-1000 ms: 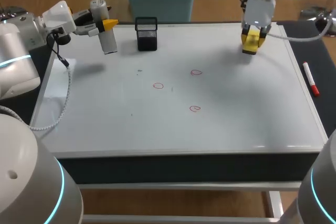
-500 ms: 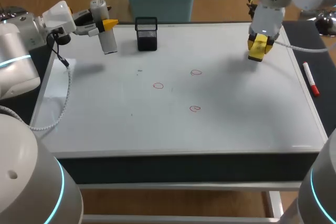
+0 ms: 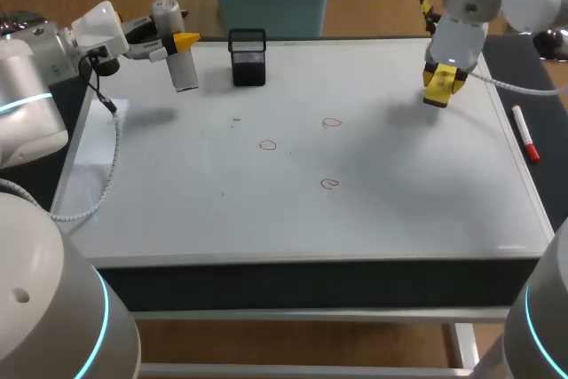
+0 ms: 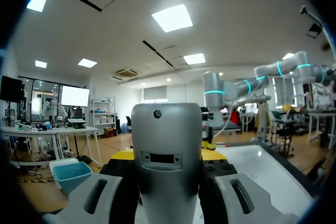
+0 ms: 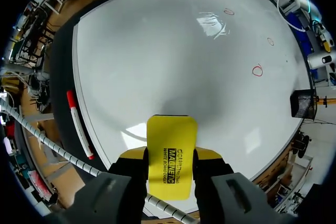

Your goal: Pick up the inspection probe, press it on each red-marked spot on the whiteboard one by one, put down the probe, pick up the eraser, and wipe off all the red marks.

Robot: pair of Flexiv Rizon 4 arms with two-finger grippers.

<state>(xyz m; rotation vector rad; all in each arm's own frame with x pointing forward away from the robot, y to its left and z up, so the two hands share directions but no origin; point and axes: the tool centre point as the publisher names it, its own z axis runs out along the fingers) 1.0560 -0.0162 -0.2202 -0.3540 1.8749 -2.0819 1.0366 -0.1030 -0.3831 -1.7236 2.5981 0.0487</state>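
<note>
The right jaws squeeze the yellow eraser (image 5: 171,153) by its two sides, over the whiteboard (image 5: 173,56). It looks light and hard, easy to hold. The left jaws grip the grey probe (image 4: 166,150).

Bare whiteboard (image 3: 408,210) around red marks (image 3: 267,145), black mesh holder (image 3: 248,59) at far edge, marker (image 3: 525,133) beside right edge

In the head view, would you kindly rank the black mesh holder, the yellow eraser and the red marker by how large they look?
Largest: black mesh holder.
Middle: yellow eraser, only partly showing.
Smallest: red marker, long but thin.
</note>
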